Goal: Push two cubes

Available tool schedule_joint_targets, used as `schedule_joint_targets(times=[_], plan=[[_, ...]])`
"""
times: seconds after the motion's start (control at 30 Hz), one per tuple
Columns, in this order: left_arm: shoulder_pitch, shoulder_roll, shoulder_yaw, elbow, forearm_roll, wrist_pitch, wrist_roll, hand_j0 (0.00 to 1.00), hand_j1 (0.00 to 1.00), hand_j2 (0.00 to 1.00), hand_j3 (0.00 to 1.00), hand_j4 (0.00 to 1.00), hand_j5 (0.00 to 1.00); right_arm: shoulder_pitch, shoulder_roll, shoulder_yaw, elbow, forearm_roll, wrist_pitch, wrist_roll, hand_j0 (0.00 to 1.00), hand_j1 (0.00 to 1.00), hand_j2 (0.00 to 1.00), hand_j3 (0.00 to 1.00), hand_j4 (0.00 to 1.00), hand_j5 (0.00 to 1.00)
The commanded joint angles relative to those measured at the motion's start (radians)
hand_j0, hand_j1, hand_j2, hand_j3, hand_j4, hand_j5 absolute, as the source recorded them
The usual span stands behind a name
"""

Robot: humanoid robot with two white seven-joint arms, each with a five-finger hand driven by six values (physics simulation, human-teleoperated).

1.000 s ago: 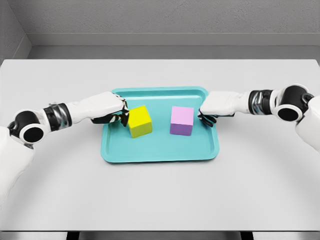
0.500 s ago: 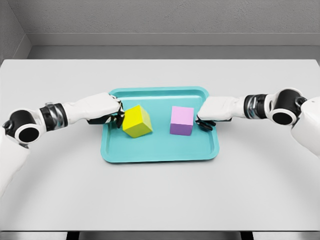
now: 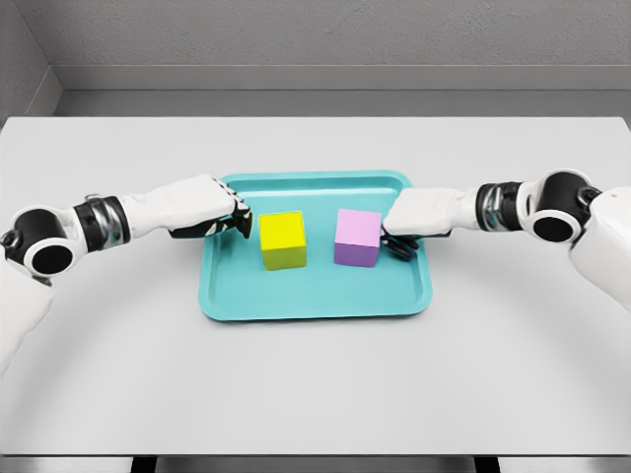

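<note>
A yellow cube (image 3: 282,239) and a purple cube (image 3: 357,237) stand side by side in a teal tray (image 3: 315,296), a narrow gap between them. My left hand (image 3: 235,221) is at the tray's left rim, fingers curled, a small gap to the yellow cube's left face. My right hand (image 3: 394,241) has its curled fingers against the purple cube's right side, holding nothing.
The tray lies in the middle of a wide grey table (image 3: 315,384). A grey wall runs behind the table's far edge.
The yellow cube turned, then settled square and slid right toward the purple cube. The right hand moved left up to the purple cube. The left hand drew back slightly.
</note>
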Motion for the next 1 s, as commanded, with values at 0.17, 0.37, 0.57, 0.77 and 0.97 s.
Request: schedule_joint_targets(times=[0.17, 0.37, 0.57, 0.77, 0.97], plan=[[0.0, -0.026, -0.008, 0.069, -0.005, 0.003, 0.0, 0.43, 0.43, 0.43, 0.43, 0.43, 0.43, -0.002, 0.017, 0.0, 0.0, -0.006, 0.002, 0.0, 0.1, 0.1, 0.1, 0.1, 0.1, 0.1], [0.0, -0.027, -0.008, 0.074, -0.007, 0.003, 0.0, 0.43, 0.43, 0.43, 0.43, 0.43, 0.43, -0.002, 0.023, 0.0, 0.001, -0.005, 0.002, 0.0, 0.1, 0.1, 0.1, 0.1, 0.1, 0.1], [-0.002, -0.041, -0.008, 0.092, -0.007, 0.003, 0.0, 0.43, 0.43, 0.43, 0.43, 0.43, 0.43, -0.008, 0.024, 0.0, 0.027, 0.015, 0.002, 0.0, 0.1, 0.1, 0.1, 0.1, 0.1, 0.1], [-0.002, -0.067, -0.011, 0.115, -0.02, 0.003, 0.0, 0.43, 0.43, 0.43, 0.43, 0.43, 0.43, -0.029, 0.049, 0.0, 0.087, 0.017, 0.002, 0.0, 0.1, 0.1, 0.1, 0.1, 0.1, 0.1], [0.0, -0.082, -0.011, 0.117, -0.025, 0.003, 0.0, 0.43, 0.43, 0.43, 0.43, 0.43, 0.43, -0.037, 0.069, 0.0, 0.112, 0.034, 0.002, 0.0, 0.1, 0.1, 0.1, 0.1, 0.1, 0.1]])
